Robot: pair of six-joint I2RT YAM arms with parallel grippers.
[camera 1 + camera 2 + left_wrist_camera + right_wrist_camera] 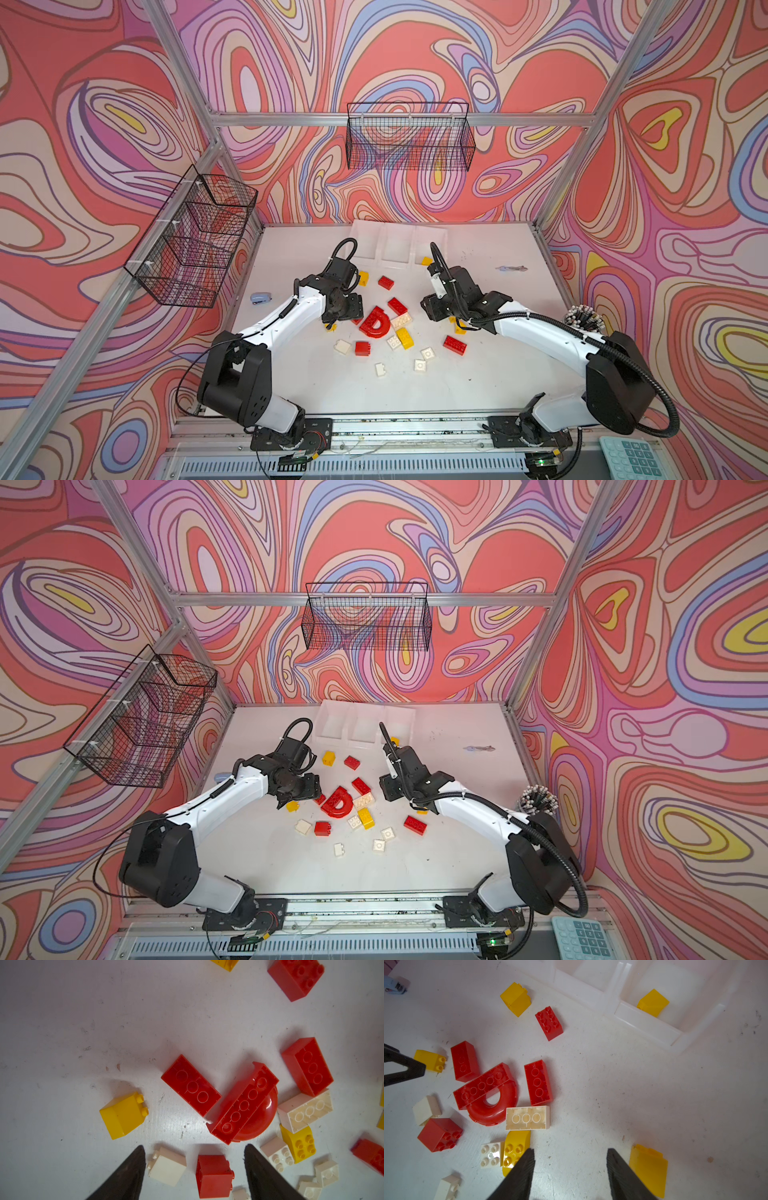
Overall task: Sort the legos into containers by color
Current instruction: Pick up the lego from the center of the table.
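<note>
L fingers (128, 1176) wide apart, nothing held; white brick (167, 1165) and red cube (214, 1176) on table (83, 1022) seen betw. them. R fingers (519, 1176) part-open, empty, over bare table; yellow slope piece (649, 1169) partly hidden behind one. Legos (376, 328) scattered mid-table; containers (398, 249) at far edge, one yellow brick (653, 1002) in end bin. Fingertips hard to make out in top views.

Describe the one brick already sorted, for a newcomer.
Find the three white bins at the far edge of the table. In the end bin on the robot's right lies a yellow brick. It alone is inside a bin; the rest lie loose.
</note>
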